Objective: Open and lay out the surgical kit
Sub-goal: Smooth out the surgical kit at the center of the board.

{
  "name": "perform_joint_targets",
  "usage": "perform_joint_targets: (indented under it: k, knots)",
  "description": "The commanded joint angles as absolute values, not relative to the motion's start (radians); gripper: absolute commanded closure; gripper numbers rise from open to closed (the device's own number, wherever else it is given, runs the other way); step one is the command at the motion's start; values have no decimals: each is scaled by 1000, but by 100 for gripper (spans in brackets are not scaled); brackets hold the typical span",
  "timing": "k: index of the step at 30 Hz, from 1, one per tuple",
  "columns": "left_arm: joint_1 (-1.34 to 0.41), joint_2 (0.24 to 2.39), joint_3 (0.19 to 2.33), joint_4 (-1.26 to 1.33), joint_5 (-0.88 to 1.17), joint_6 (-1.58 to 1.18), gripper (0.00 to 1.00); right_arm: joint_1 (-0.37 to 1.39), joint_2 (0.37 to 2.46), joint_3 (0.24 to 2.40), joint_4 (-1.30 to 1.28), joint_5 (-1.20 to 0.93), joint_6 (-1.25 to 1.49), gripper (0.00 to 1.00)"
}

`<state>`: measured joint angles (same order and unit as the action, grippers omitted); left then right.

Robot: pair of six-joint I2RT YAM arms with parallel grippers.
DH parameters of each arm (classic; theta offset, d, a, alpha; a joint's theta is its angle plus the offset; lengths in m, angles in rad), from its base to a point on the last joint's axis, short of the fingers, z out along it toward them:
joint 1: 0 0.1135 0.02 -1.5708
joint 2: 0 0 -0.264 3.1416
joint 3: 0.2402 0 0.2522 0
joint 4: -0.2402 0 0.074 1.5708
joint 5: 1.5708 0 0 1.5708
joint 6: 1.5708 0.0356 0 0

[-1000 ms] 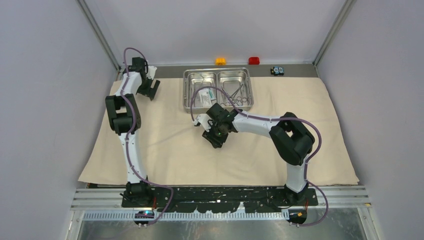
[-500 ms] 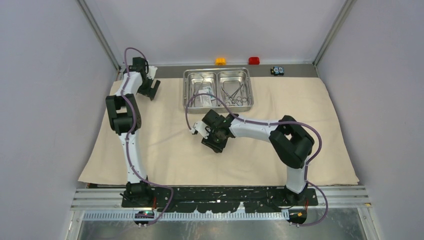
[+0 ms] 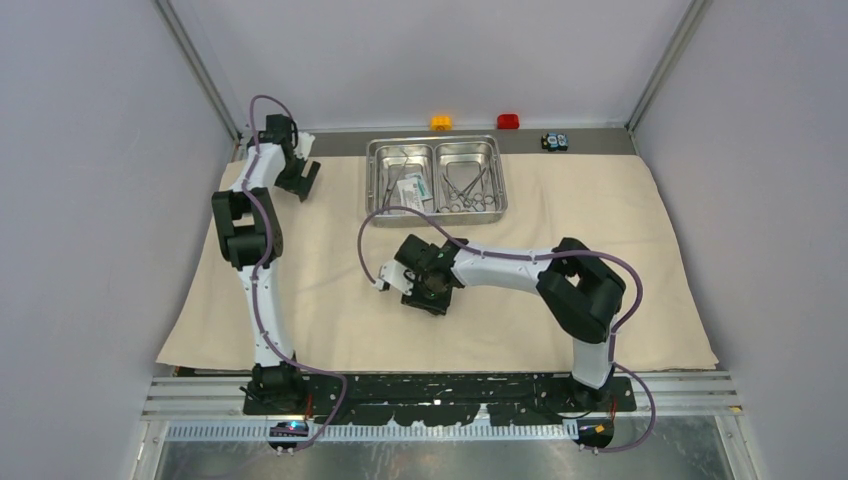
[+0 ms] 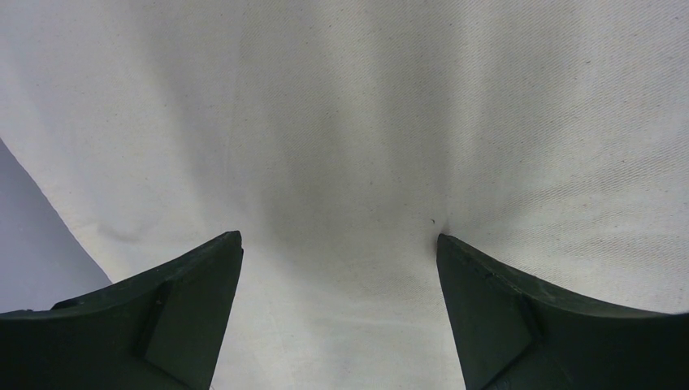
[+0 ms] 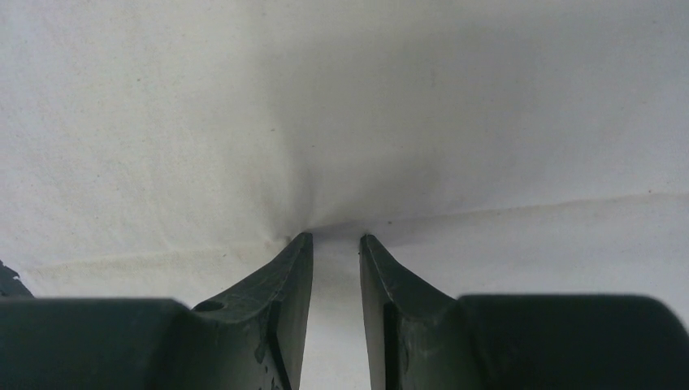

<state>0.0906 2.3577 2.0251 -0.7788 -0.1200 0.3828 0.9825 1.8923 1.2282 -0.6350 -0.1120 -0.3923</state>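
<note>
Surgical kit cloth [image 3: 330,330] spread over most of the counter. Steel tray [image 3: 470,140] parked on its far edge, long side running left to right. Clamps [image 3: 468,190] heaped in the right compartment, white packets [image 3: 410,192] in the left. Nothing laid out on the cloth yet, by the look of it.

Right hand [image 3: 425,290] down on the cloth near the middle, tray straight beyond it and a touch to the right. Fingers narrow in the wrist view, tips on the fabric right at a crease [image 5: 528,201] running side to side, with a little pucker bunched up between them. Can't tell if actually gripped or just pressed.

Left hand [image 3: 298,180] spread wide over the far-left part of the cloth, just beside the tray's left end, holding nothing.

Guessing the fold gets tugged flat first, then on to the tray. Roughly equal reach for both hands: left coming in end-on along the long axis, right from the front.

Worth watching: purple cable [image 3: 400,209] off the right arm looping across the tray's near-left corner in the top view. Orange block [image 3: 441,122], red block [image 3: 508,121] and small black-and-blue gadget [image 3: 554,141] lined up behind the tray, well out of the way.
</note>
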Motion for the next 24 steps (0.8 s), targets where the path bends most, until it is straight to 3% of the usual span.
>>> perform_joint_targets:
  k: [1, 15, 19, 24]
  knots:
    - [97, 2364, 2021, -848, -174, 425, 8, 1065, 2019, 1099, -875, -162, -444, 66]
    - [97, 2373, 1989, -834, -215, 453, 7, 1148, 2014, 1096, -964, -218, -544, 68]
    - [98, 2362, 1977, -817, -228, 466, 6, 1147, 1937, 1105, -955, -186, -526, 67]
    - [98, 2349, 1991, -816, -241, 476, 3, 1071, 1759, 1158, -944, -169, -479, 59]
